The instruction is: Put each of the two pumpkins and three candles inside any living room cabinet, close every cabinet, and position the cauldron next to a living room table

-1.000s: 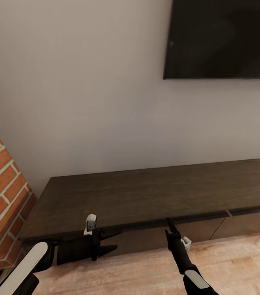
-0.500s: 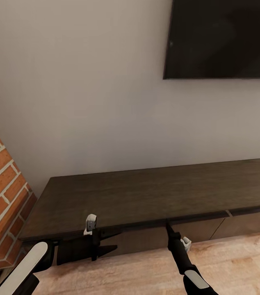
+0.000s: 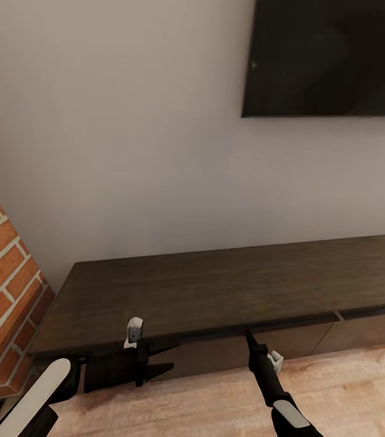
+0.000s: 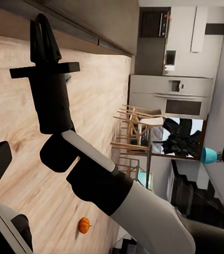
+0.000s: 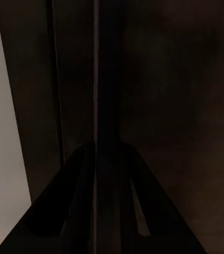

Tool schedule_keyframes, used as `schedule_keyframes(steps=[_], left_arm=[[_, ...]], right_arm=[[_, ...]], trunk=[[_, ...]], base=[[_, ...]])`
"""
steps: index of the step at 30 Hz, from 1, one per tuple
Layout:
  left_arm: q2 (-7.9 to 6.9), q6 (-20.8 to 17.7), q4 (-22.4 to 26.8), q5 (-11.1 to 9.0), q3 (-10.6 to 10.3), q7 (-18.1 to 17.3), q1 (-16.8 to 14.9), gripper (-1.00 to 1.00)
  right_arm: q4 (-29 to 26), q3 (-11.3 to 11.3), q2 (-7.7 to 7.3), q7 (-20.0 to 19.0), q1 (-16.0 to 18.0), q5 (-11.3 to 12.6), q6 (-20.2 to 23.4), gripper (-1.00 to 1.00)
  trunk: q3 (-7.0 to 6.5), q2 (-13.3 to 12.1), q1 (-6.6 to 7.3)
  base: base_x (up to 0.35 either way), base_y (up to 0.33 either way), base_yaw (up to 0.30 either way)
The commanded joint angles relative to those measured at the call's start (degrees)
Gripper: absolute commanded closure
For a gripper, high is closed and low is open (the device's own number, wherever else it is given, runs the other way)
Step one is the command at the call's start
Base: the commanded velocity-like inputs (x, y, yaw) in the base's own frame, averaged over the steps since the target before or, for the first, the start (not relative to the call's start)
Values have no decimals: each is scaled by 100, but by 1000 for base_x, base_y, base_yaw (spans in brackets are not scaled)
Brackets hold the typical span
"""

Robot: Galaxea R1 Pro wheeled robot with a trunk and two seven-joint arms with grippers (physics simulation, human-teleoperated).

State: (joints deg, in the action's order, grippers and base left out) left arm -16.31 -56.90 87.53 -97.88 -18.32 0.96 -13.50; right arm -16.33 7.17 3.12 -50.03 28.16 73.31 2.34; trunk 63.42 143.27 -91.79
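Head view, lower centre: right gripper (image 3: 248,335) noses the cabinet (image 3: 217,291) drawer seam, fingers pressed together, likely to pry; left gripper (image 3: 162,358) fingers spread.

Head view: looked forward and down from above at the long dark cabinet (image 3: 217,291), the wall and the black TV (image 3: 332,57). Left wrist view: faced sideways along the wood floor (image 4: 16,95) toward a far kitchen, sharing the right tool (image 4: 44,34) and the cabinet edge with the head view. Right wrist view: pressed very near the cabinet front (image 5: 170,106).
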Motion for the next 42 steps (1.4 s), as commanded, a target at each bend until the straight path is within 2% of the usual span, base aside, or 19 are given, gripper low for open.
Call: schedule_keyframes(steps=[1, 13, 42], left_arm=[[-4, -6, 1, -20, -10, 10, -3, -100], [-4, -8, 1, -20, -12, 10, -5, -100], [2, -10, 3, -20, -18, 10, -5, -100]], right_arm=[[-2, 13, 3, -42, 5, 28, 47, 100], [-2, 13, -3, -42, 6, 31, 47, 100], [-11, 13, -4, -42, 5, 35, 56, 100]], trunk=[[4, 2, 2], [4, 2, 2], [4, 2, 2]], base=[[0, 0, 0], [-1, 0, 0], [-76, 0, 0]])
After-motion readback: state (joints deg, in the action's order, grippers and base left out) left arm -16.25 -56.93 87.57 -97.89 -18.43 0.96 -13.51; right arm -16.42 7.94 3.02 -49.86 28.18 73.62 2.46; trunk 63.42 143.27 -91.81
